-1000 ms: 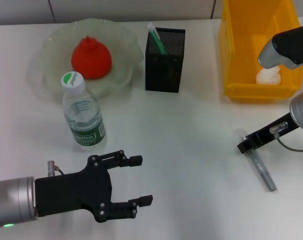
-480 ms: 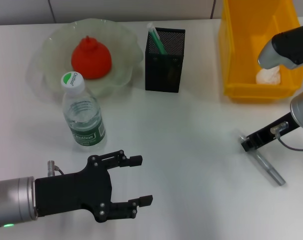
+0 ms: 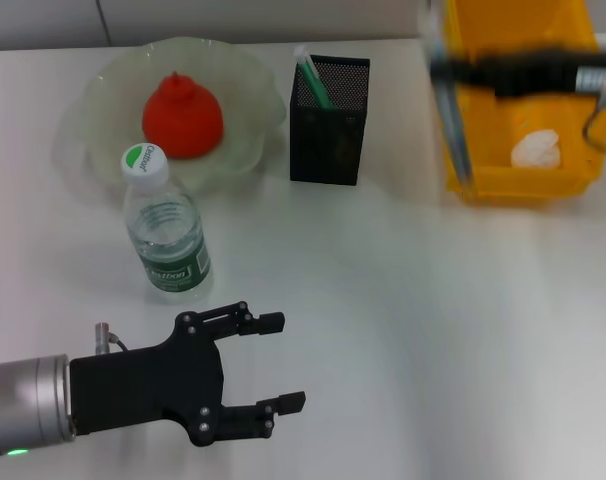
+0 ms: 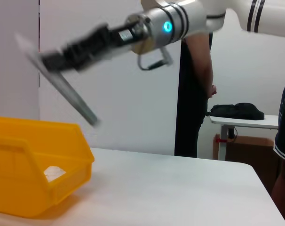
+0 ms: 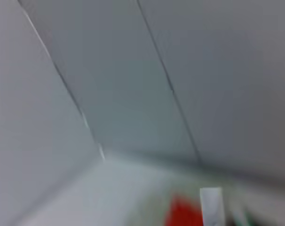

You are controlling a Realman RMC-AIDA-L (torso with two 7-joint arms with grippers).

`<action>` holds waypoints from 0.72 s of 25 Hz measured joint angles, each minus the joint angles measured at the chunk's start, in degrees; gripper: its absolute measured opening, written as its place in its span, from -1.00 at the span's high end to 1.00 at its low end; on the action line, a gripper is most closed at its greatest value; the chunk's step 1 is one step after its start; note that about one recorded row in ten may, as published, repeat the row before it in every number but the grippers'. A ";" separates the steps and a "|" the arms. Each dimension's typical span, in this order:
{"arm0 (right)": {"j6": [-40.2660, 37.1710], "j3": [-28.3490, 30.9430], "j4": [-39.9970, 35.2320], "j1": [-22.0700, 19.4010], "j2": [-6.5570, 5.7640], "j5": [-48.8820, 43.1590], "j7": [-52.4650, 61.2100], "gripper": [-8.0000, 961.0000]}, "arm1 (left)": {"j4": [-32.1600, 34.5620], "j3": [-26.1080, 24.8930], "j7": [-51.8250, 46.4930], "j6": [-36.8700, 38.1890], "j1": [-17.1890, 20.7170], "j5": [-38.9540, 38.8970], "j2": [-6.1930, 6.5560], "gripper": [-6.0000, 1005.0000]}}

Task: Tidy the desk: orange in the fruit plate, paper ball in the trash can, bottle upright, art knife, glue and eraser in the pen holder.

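Note:
My right gripper (image 3: 449, 68) is shut on the grey art knife (image 3: 453, 130) and holds it in the air above the left edge of the yellow bin (image 3: 513, 182). The left wrist view shows the same gripper (image 4: 53, 61) with the knife (image 4: 74, 96) hanging aslant. The black mesh pen holder (image 3: 329, 120) holds a green glue stick (image 3: 313, 80). The orange (image 3: 183, 115) lies in the pale green fruit plate (image 3: 83, 140). The bottle (image 3: 166, 225) stands upright. The paper ball (image 3: 536, 150) lies in the bin. My left gripper (image 3: 283, 361) is open and empty at the front left. No eraser shows.
The bottle stands between the plate and my left gripper. The pen holder stands between the plate and the bin. In the left wrist view a person (image 4: 196, 80) stands beyond the table's far side.
My right gripper has lifted the art knife off the table at the right and swung it up and back over the bin's left edge. The left arm has not moved.

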 joint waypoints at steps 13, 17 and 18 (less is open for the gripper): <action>11.89 0.89 44.73 19.72 0.16 26.86 -55.71 0.71 | -0.25 0.00 0.09 -0.32 -0.28 0.01 -0.08 -0.56; 14.78 0.46 49.53 22.82 0.23 28.08 -59.30 0.71 | -0.25 0.00 0.23 -0.38 -0.35 0.01 -0.08 -0.56; 15.91 0.42 51.12 23.73 0.24 28.16 -59.62 0.71 | -0.25 0.01 0.30 -0.38 -0.35 0.00 -0.08 -0.56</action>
